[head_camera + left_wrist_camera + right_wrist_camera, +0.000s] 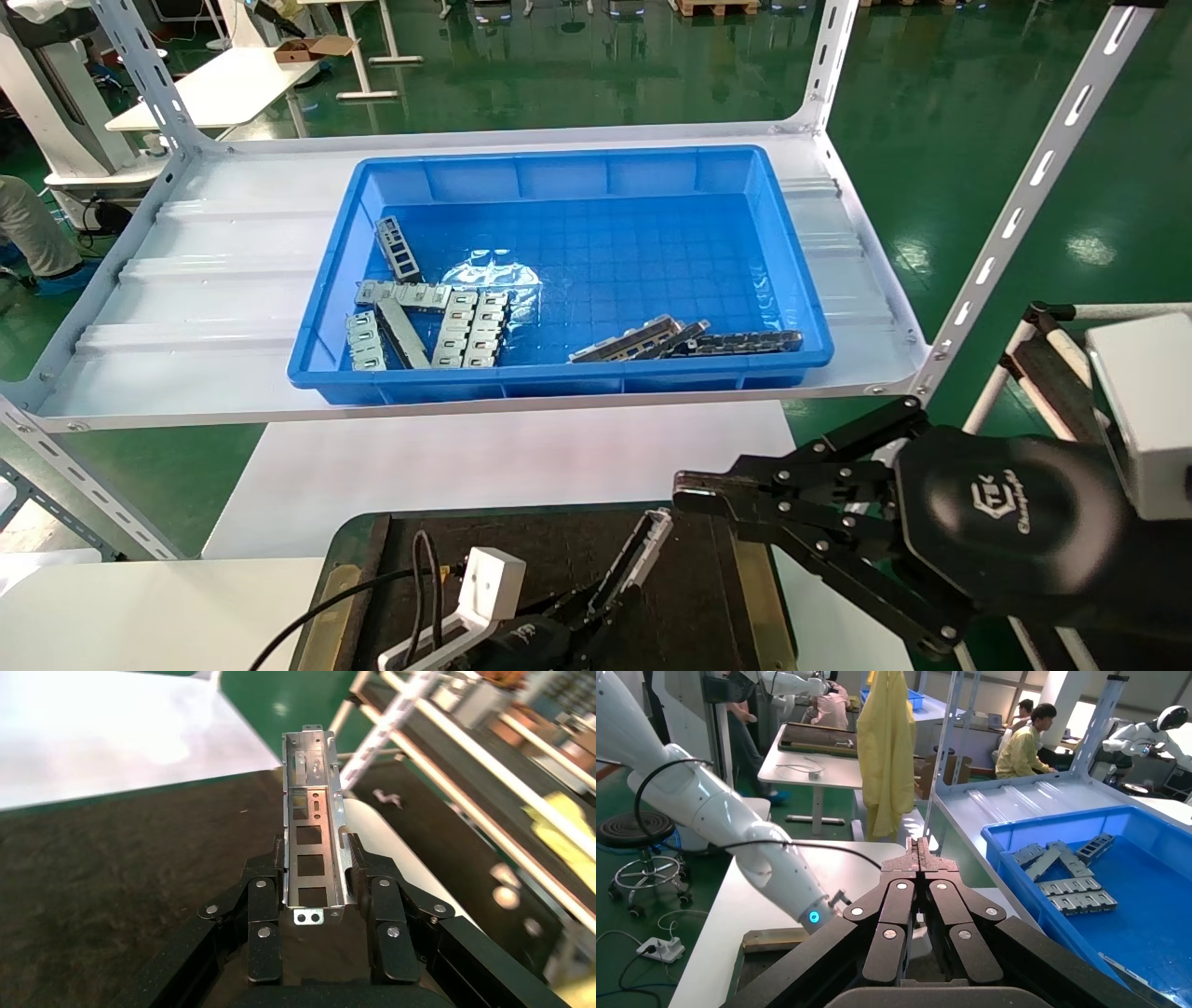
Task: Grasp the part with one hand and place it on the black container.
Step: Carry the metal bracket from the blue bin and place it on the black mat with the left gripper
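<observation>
Black container (521, 550) surface bare around left gripper (610, 596); right gripper (698, 494) hangs over its right edge; shelf (233, 308) with blue bin (559, 373) overhangs beyond.

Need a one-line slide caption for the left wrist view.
Left gripper holds the part lengthwise above the black container.

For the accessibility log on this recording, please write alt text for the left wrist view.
The left hand is shut on the part, a silver-grey metal channel strip with rectangular cutouts, which points away from the camera over the black container. A white tabletop lies beyond the container.
</observation>
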Robot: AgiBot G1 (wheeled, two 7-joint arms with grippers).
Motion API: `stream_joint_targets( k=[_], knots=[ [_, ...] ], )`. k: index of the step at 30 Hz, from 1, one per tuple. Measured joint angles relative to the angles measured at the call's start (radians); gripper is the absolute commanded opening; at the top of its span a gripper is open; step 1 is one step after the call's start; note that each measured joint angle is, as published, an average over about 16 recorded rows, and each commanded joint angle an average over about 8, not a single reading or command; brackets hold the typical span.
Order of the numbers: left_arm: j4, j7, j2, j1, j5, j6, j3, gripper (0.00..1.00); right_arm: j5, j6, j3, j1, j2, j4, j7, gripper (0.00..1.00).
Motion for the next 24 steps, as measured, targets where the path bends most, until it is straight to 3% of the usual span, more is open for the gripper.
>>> stream_joint_targets(
  k=[11,24],
  knots=[
    [0.096,-0.008,0.169,0.010,0.002,-0.210,-0.007,0.00,0.000,0.000,0.000,0.000,0.000,0.000,0.000,0.00],
    [0.213,-0.023,0.313,-0.001,0.007,-0.328,-0.042,0.00,0.000,0.000,0.000,0.000,0.000,0.000,0.000,0.00]
  ],
)
